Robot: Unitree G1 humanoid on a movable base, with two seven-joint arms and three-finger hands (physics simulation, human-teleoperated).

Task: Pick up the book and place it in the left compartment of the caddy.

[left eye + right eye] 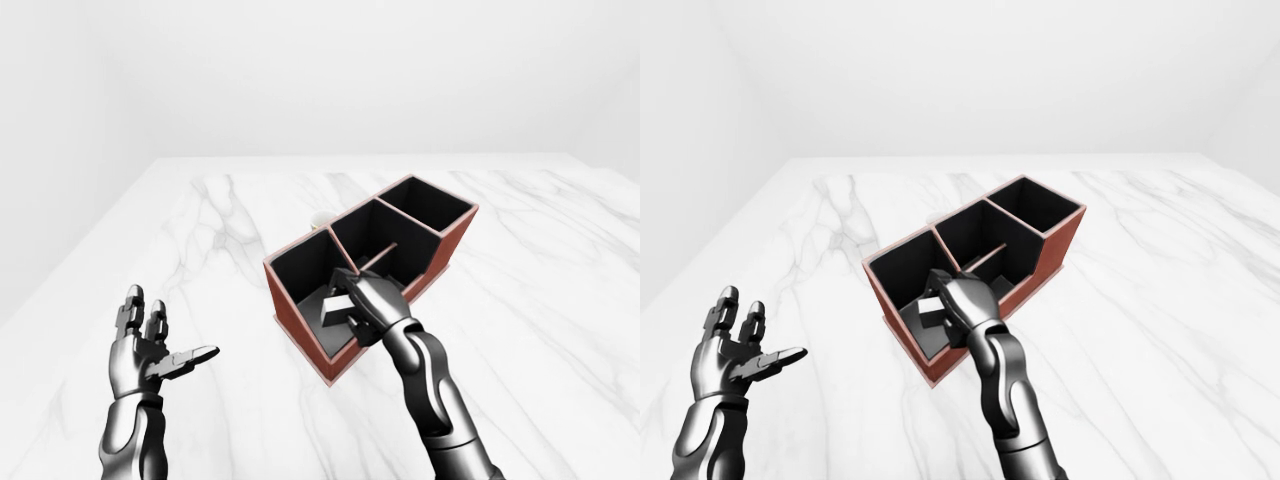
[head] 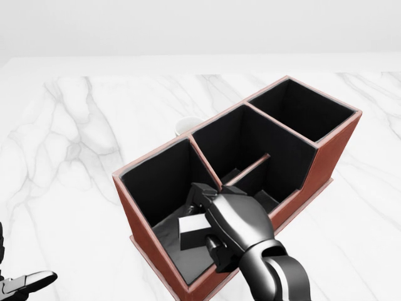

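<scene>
The red-brown caddy (image 2: 152,157) with three black-lined compartments lies diagonally on the marble table. My right hand (image 2: 204,221) reaches over its near wall into the left compartment, the one lowest in the head view. Its fingers are shut on the book (image 2: 192,228), a small block with a white page edge, which sits low inside that compartment and is partly hidden by the hand. In the left-eye view my left hand (image 1: 160,345) hovers over the table at the lower left, open and holding nothing, well apart from the caddy.
A small white round object (image 2: 183,125) peeks out behind the caddy's far wall, mostly hidden. The middle compartment has a low divider (image 2: 250,168) inside it. White marble tabletop (image 2: 75,144) spreads all around the caddy.
</scene>
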